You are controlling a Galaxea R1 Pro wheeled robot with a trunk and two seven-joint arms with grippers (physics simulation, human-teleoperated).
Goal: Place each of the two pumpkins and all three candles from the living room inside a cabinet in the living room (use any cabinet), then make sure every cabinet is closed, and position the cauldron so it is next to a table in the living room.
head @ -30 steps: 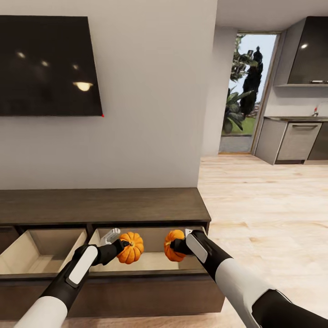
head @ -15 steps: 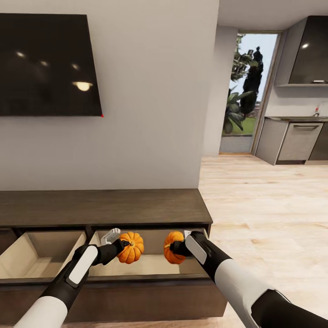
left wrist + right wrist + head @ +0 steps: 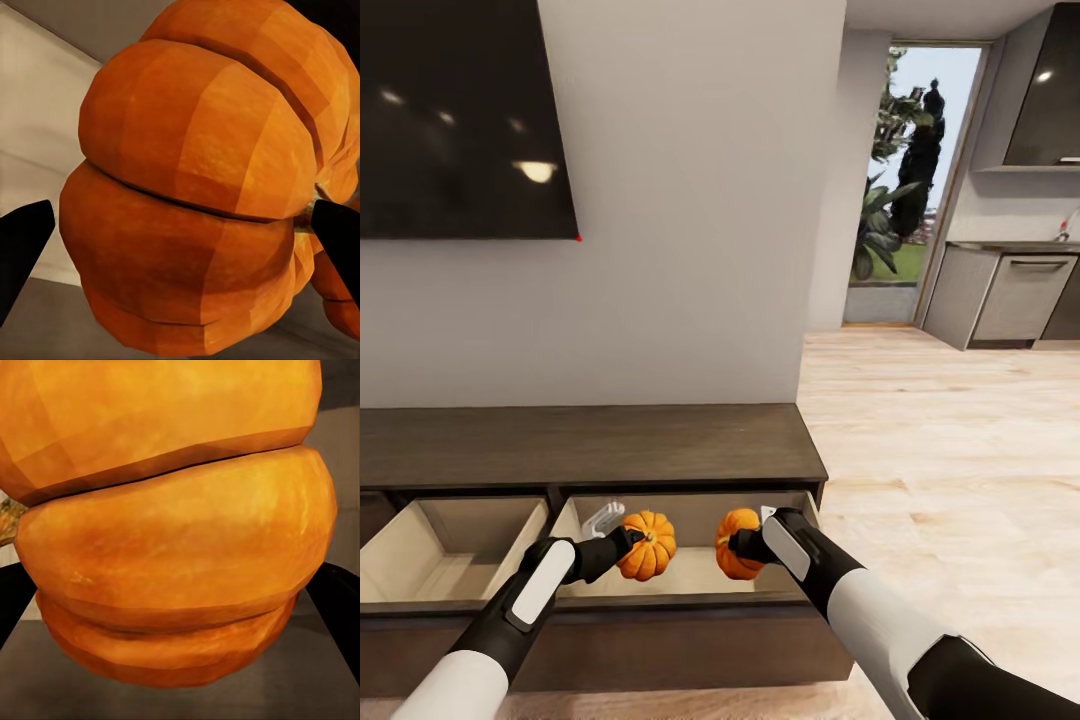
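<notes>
Orange pumpkins (image 3: 647, 545) gripped, both arms (image 3: 520, 610) outstretched.

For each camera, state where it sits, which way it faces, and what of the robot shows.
Head view: on the robot's head, facing forward and down at the long dark-brown wooden cabinet with open drawers; both arms show, the left gripper and right gripper each holding a pumpkin.
Left wrist view: near the left gripper, along its dark fingers, at a ribbed orange pumpkin.
Right wrist view: near the right gripper, along its dark fingers, at the other orange pumpkin.
Shared: head and each wrist view share that arm's pumpkin.
</notes>
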